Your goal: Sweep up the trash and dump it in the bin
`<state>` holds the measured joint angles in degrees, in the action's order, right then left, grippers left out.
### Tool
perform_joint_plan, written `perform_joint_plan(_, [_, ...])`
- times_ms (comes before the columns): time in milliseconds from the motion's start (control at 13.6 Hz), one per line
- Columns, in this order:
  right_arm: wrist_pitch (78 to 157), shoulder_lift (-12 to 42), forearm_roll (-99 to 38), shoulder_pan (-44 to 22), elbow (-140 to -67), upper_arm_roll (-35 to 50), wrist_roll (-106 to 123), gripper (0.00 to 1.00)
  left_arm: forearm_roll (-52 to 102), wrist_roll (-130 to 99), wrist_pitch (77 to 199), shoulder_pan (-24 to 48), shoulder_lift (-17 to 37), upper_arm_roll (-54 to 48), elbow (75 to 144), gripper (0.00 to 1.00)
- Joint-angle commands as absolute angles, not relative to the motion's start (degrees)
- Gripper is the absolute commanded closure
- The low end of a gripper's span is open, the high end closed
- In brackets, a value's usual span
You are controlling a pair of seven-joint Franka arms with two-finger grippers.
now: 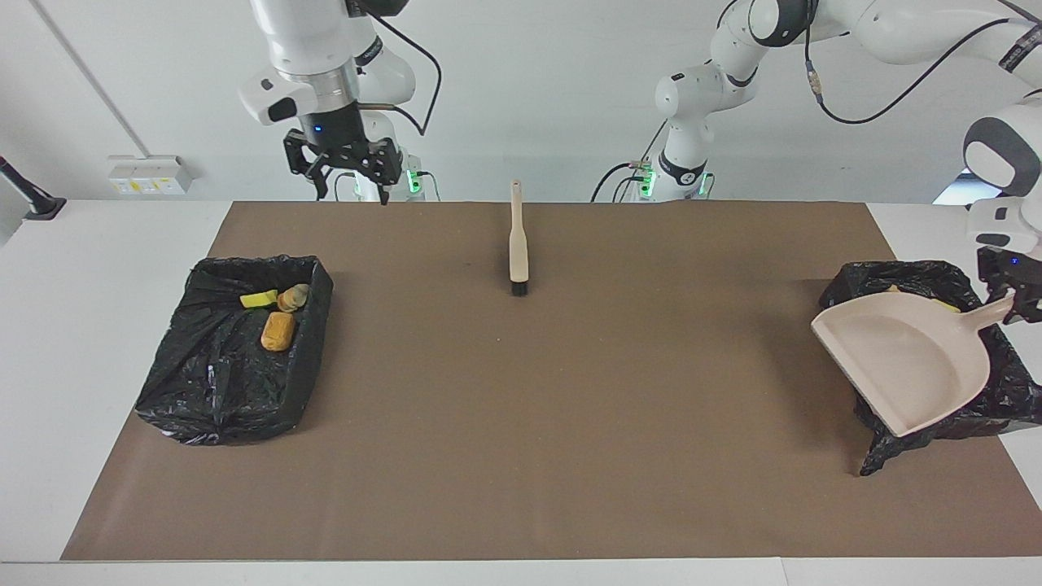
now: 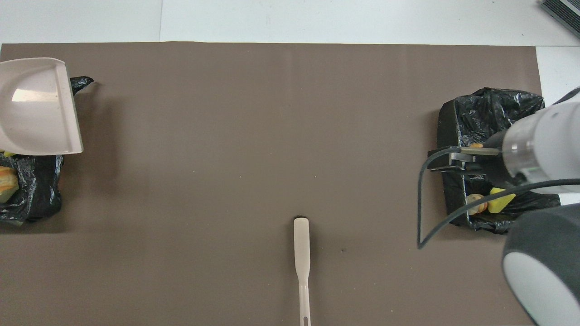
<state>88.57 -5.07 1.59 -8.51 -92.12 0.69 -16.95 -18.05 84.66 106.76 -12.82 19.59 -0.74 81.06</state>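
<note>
The left pincer (image 1: 1012,299) grips the dustpan (image 1: 904,366), which hides most trash in its bin (image 1: 1005,382). The right pincer (image 1: 343,163) hangs wide, empty.

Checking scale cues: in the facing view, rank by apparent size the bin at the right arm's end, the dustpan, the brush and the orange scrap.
1. Bin
2. Dustpan; raised, so nearness may inflate it
3. Brush
4. Orange scrap

robot lab – franka arms (image 1: 700,81), brown-covered table (image 1: 98,325)
</note>
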Motion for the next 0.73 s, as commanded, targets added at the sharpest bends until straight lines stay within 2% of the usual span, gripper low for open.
perform_joint_plan(0, [85.1,-6.1,2.5,-6.9,-90.4,-3.1,-10.1,0.0,-13.8,71.9,105.1,-8.3,18.7,0.1,84.3,1.0])
perform_joint_plan(293, [82.8,-9.1,1.5,-0.3,-91.7,-3.7,-7.5,0.0,-7.9,51.1,105.5,-1.5,18.9,0.1,86.2,1.0])
perform_joint_plan(660, [82.8,-9.9,1.8,0.5,-93.0,-4.7,-8.0,0.0,-5.4,22.6,105.8,6.6,19.5,-0.1,86.6,1.0])
